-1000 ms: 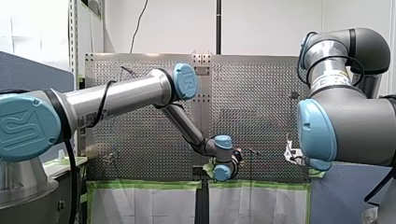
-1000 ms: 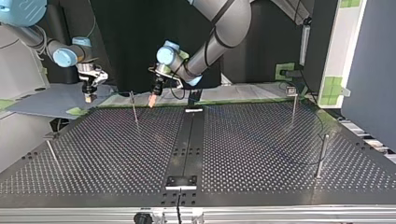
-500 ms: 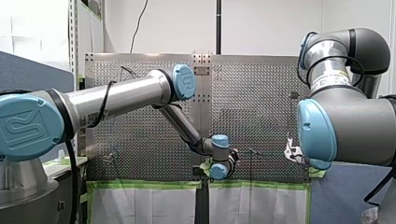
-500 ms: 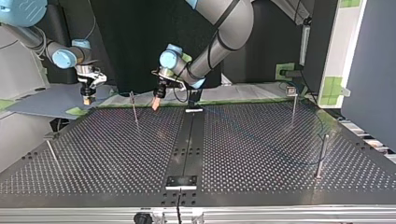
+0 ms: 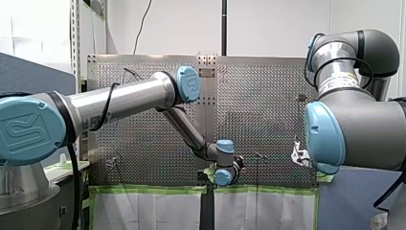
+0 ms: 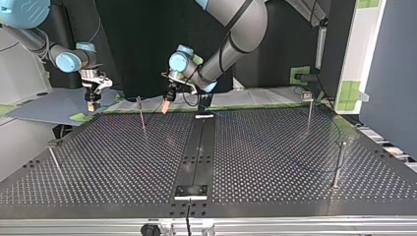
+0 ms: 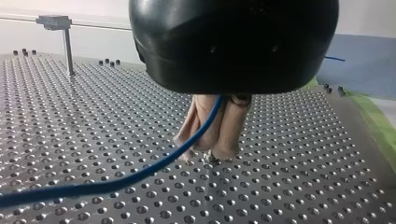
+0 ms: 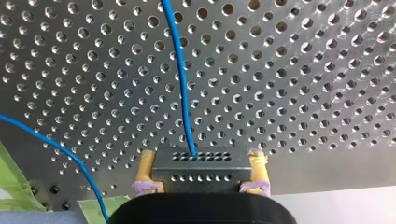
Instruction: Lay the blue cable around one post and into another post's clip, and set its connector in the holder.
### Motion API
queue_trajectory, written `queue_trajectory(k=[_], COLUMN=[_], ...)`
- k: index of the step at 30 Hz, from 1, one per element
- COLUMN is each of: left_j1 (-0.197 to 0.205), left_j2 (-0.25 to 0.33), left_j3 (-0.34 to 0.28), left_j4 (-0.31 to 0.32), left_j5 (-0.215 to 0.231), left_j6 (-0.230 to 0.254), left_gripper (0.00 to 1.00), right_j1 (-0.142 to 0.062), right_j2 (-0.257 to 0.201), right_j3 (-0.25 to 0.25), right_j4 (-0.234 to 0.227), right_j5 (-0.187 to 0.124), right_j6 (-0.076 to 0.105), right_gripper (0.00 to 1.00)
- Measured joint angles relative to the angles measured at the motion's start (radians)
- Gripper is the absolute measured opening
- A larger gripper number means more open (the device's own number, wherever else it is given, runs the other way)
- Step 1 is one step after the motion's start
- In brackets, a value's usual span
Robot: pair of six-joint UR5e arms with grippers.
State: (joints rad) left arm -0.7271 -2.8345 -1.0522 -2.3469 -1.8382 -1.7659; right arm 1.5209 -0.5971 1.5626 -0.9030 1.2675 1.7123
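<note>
Jaws both shut, my left gripper [image 7: 208, 151] on the blue cable [image 8: 183, 93] and my right gripper [image 8: 201, 161] on the connector [image 8: 201, 171], so I'd move slowly round the post [image 6: 141, 115].

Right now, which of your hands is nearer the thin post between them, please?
Left. My left hand hangs close at the post's right in the top view; my right hand is farther left.
</note>
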Motion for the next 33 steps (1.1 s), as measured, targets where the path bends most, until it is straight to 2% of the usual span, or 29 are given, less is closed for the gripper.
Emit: queue_trajectory(k=[13,24,33], left_j1=[0.003,0.008,0.014], left_j2=[0.0,0.0,0.0], left_j3=[-0.011,-0.012,-0.012], left_j4=[0.0,0.0,0.001], left_j5=[-0.007,-0.009,-0.037], left_j6=[0.01,0.012,0.012], left_gripper=[0.0,0.0,0.0], right_j1=[-0.005,-0.01,-0.012], right_j2=[0.011,0.039,0.048], right_j3=[0.0,-0.01,-0.039], right_j4=[0.002,0.005,0.029], right_j5=[0.004,0.006,0.007], right_j6=[0.0,-0.001,0.0], right_gripper=[0.0,0.0,0.0])
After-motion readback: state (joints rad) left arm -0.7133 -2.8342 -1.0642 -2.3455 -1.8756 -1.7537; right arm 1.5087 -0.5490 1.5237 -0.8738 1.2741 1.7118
